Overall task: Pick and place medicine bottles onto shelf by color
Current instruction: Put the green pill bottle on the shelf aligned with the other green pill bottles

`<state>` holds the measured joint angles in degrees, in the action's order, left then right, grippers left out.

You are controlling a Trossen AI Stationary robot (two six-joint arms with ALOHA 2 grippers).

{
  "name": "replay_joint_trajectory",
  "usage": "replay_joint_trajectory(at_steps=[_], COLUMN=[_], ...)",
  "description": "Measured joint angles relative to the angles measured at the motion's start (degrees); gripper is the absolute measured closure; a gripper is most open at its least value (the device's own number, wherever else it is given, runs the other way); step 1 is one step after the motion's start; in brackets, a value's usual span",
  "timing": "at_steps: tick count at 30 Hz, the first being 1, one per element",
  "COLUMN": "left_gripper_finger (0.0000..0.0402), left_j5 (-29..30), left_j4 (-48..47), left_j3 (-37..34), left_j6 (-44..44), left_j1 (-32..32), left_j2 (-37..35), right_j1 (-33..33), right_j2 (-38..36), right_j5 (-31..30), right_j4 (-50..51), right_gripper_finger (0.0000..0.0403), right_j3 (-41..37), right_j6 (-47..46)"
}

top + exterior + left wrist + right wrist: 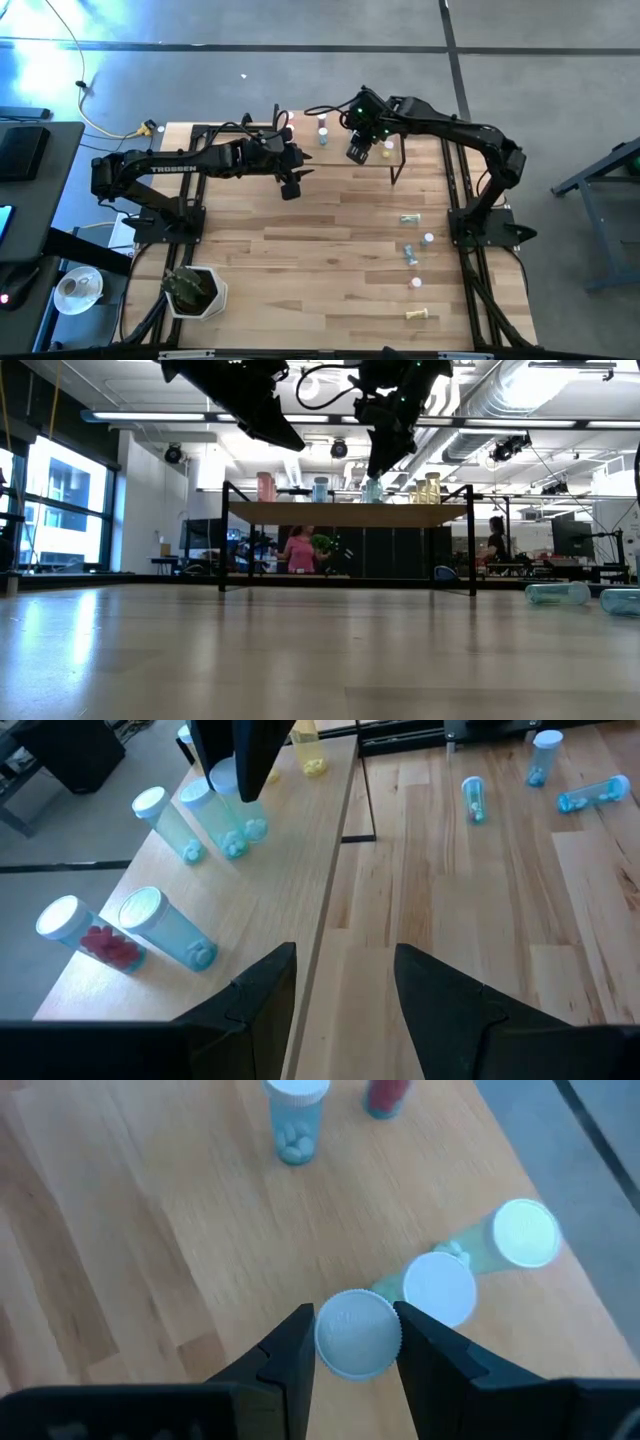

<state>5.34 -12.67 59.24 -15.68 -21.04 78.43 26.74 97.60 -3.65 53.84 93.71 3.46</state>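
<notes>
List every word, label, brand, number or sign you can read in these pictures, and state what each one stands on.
"TROSSEN": white letters along the left arm, high view.
Medicine bottles: no label readable in any view.
Cap between the right gripper's jaws: faint raised marks, too blurred to read.
Room behind the shelf, low view: no sign readable.

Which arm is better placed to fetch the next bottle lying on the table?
Left. Its claw is open and empty over the shelf. The right claw is shut on a white-capped bottle over the shelf.
</notes>
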Motion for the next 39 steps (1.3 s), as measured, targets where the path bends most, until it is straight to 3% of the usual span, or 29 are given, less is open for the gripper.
replay_joint_trajectory(at_steps=[11, 20, 28, 39], left_gripper_finger=[0.0241, 0.0241, 0.0241, 0.0241], left_j5=[0.0, -0.1, -0.1, -0.1], left_j4=[0.0, 0.0, 0.0, 0.0], left_j3=[0.0, 0.0, 0.0, 0.0], left_j6=[0.0, 0.5, 0.5, 0.5], left_j1=[0.0, 0.1, 0.1, 0.1], left_j2=[0.0, 0.0, 0.0, 0.0], right_j1=[-2.7, -3.1, -2.2, -0.2], right_j2=[-1.9, -9.3, -14.5, -9.9], right_j5=[0.9, 0.6, 0.6, 6.1], right_j4=[2.7, 3.8, -8.8, -12.8], right_gripper_finger=[0.0290, 0.0290, 0.0290, 0.0290], right_j3=[0.0, -0.1, -13.0, -13.6], right_j6=[-0.3, 1.2, 0.2, -2.0])
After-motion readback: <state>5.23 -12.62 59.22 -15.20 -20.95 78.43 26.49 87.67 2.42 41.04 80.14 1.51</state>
